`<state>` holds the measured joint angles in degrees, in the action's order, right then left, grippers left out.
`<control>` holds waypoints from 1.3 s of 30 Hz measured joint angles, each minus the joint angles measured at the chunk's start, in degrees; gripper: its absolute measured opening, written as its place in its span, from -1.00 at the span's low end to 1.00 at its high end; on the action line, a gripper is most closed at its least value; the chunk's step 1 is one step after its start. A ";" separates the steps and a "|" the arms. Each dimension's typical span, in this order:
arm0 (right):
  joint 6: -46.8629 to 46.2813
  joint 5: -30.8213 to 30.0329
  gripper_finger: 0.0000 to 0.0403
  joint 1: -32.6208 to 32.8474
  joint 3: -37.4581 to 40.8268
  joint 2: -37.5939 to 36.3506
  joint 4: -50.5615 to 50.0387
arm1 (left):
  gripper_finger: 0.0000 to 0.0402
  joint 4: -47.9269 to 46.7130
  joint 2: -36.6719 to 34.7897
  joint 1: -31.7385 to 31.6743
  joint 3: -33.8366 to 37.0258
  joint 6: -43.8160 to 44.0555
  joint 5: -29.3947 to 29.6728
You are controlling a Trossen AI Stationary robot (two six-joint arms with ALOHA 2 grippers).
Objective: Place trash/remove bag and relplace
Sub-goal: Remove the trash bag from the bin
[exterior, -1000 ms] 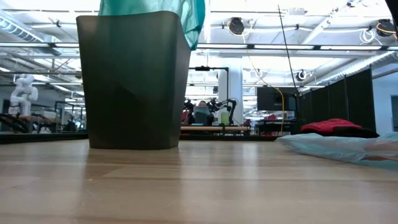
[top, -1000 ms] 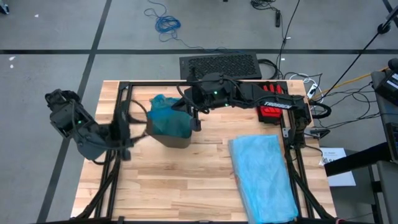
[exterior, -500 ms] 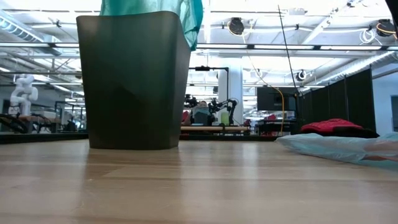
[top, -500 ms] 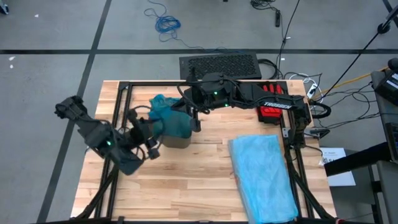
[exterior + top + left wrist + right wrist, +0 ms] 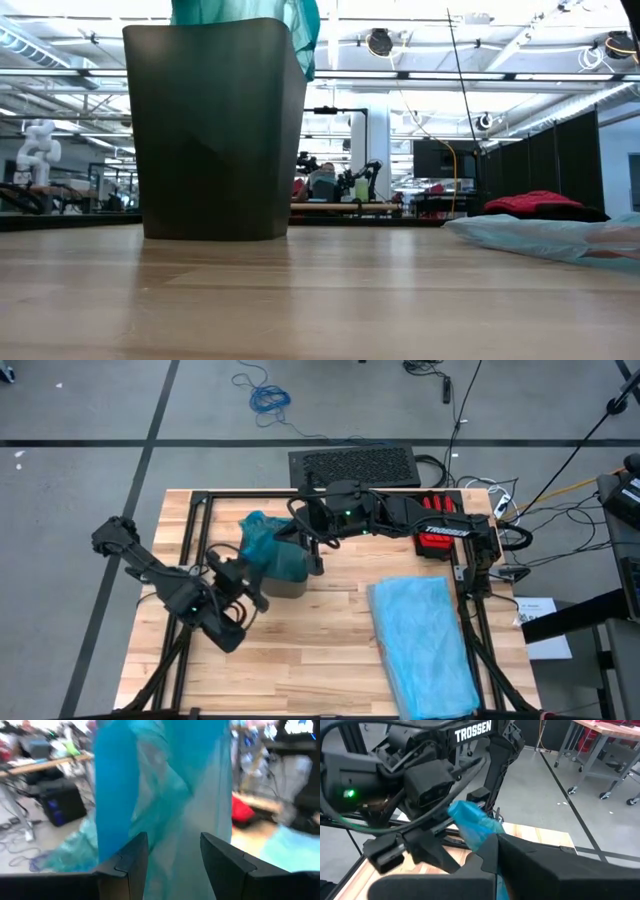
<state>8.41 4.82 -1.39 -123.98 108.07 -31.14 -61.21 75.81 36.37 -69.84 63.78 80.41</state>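
Butcher-block planks make up the table (image 5: 300, 640) we look down on, ringed by grey floor and loose cables. Toward its far side stands a dark bin (image 5: 215, 130), and the teal-green bag (image 5: 268, 550) rises out of its top, one fold draped over the rim.

We see the left gripper (image 5: 250, 588) just beside the bin's near-left side, its fingers (image 5: 131, 860) spread apart with the bag's crinkled plastic filling the space ahead of them (nothing pinched between them that we can make out).

We see the right gripper (image 5: 316, 560) at the bin's right edge, jaws together and clamped on a bunched bit of the bag (image 5: 472, 825).

On the right half of the table lies a paler sky-blue bag (image 5: 425, 645), flat, well apart from the bin, with a red glove (image 5: 437, 540) beyond it.
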 joint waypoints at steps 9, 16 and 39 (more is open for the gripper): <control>0.15 -0.02 -1.00 0.00 0.00 0.00 1.40 | -0.12 2.87 3.05 -5.30 -0.02 0.36 5.17; 0.22 -0.04 -1.00 0.00 0.00 0.02 1.45 | -0.15 3.78 5.87 -10.69 -0.02 -0.04 5.82; 4.96 -0.82 -1.00 -2.90 0.02 -4.87 12.51 | -1.00 3.67 11.85 -9.92 -0.09 -4.28 1.16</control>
<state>13.37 4.00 -4.29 -123.96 103.20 -18.63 -57.54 87.66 26.45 -69.93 59.51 81.57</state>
